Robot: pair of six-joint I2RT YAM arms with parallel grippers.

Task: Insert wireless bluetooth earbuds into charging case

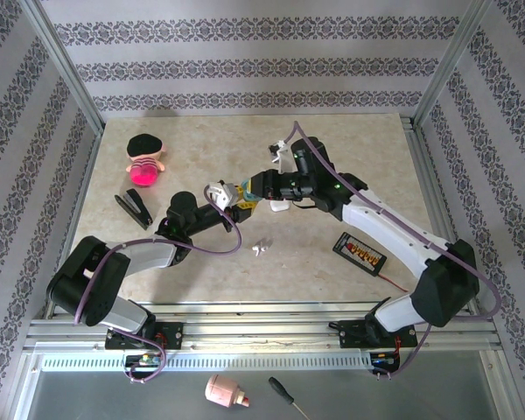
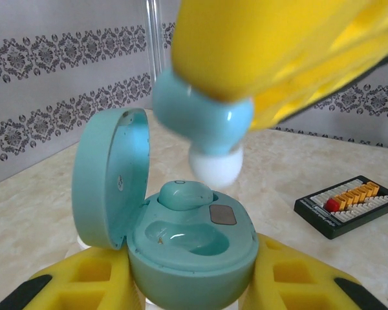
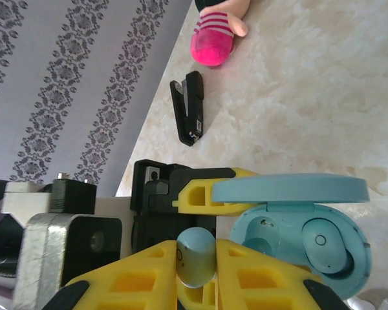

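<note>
1. Your left gripper (image 2: 191, 287) is clamped on the teal charging case (image 2: 194, 255), a yellow finger on each side of its base. This keeps the case upright, mouth facing up, as a steady target clear of the table (image 1: 350, 157)
2. The lid (image 2: 107, 177) stands swung open on the left side of the case, out of the path from above
3. Your right gripper (image 3: 195, 274) is closed on a teal earbud (image 2: 204, 116). It pinches the body so the white tip (image 2: 216, 165) points down and is free to enter first
4. The held earbud hangs just above the case, apart from it
5. Inside the case, one well holds a second teal earbud (image 2: 184, 194), seated and level. The empty well (image 2: 184, 236) beside it is, I judge, where your held one belongs
6. In the top view both grippers meet near the middle of the table. A black stapler (image 1: 133, 208) and a plush toy (image 1: 145, 162) sit to the left, and a black keypad device (image 1: 360, 252) to the near right, all well apart from the case
7. A small white piece (image 1: 261, 249) lies on the table on the near side of the grippers; it may be another earbud, but it is too small to tell
</note>
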